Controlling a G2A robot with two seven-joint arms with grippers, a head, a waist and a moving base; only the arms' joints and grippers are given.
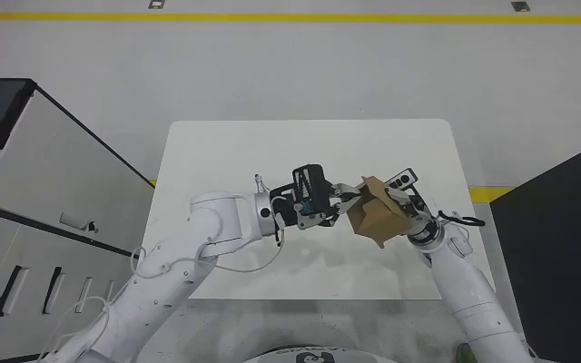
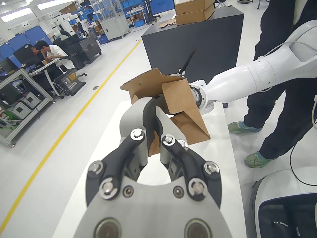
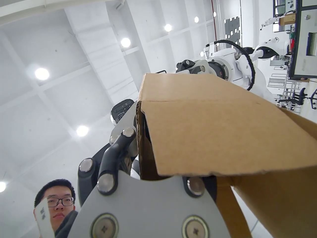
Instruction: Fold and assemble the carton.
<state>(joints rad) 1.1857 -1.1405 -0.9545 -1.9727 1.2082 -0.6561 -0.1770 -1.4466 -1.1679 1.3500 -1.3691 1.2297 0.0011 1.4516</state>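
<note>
Carton (image 1: 374,218), right of centre above the tabletop (image 1: 227,154), is clamped by the right gripper (image 1: 397,204) only; uneven pulling could tear a flap.

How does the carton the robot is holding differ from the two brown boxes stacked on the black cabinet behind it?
The carton is half-formed, with flaps standing open; the stacked boxes are closed. The carton is tilted, clamped by the right gripper; the stacked boxes lie flat on the black cabinet. Both are brown cardboard.
</note>
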